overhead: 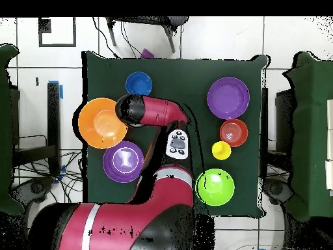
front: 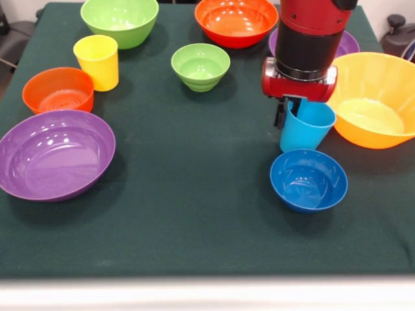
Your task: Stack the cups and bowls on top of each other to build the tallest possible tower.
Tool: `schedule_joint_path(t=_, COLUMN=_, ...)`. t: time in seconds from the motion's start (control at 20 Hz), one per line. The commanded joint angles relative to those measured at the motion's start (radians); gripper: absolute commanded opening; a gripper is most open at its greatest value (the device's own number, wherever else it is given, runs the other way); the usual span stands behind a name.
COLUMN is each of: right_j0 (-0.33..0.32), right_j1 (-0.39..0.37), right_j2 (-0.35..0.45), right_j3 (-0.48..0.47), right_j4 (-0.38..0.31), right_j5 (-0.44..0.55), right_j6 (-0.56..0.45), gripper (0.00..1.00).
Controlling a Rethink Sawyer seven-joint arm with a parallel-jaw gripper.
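My gripper (front: 289,111) is shut on the left rim of the light blue cup (front: 307,127), which tilts slightly just behind the small dark blue bowl (front: 308,180) and beside the big orange bowl (front: 376,97). The orange bowl stands open side up. The yellow cup (front: 97,61) stands upright at the left. Every bowl stands alone and nothing is stacked. In the overhead view the arm's end (overhead: 133,109) hides the blue cup, between the orange bowl (overhead: 101,122) and the dark blue bowl (overhead: 138,83).
On the left are a big purple bowl (front: 55,152), a small red-orange bowl (front: 58,91) and a big green bowl (front: 120,19). A small green bowl (front: 200,66) and a big red-orange bowl (front: 237,21) sit mid-back. A second purple bowl (front: 349,44) lies behind the arm.
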Motion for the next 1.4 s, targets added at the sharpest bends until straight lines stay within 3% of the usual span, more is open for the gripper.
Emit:
schedule_joint_path(t=0.05, right_j0=-0.046, right_j1=0.013, right_j2=0.131, right_j3=0.027, right_j4=-0.023, right_j5=-0.031, right_j6=0.038, gripper=0.0)
schedule_joint_path(t=0.7, right_j0=-0.126, right_j1=-0.119, right_j2=0.166, right_j3=0.267, right_j4=-0.037, right_j5=-0.04, right_j6=0.041, gripper=0.0)
schedule_joint_path(t=1.4, right_j0=-0.189, right_j1=-0.125, right_j2=0.21, right_j3=0.447, right_j4=-0.057, right_j5=-0.193, right_j6=0.072, gripper=0.0)
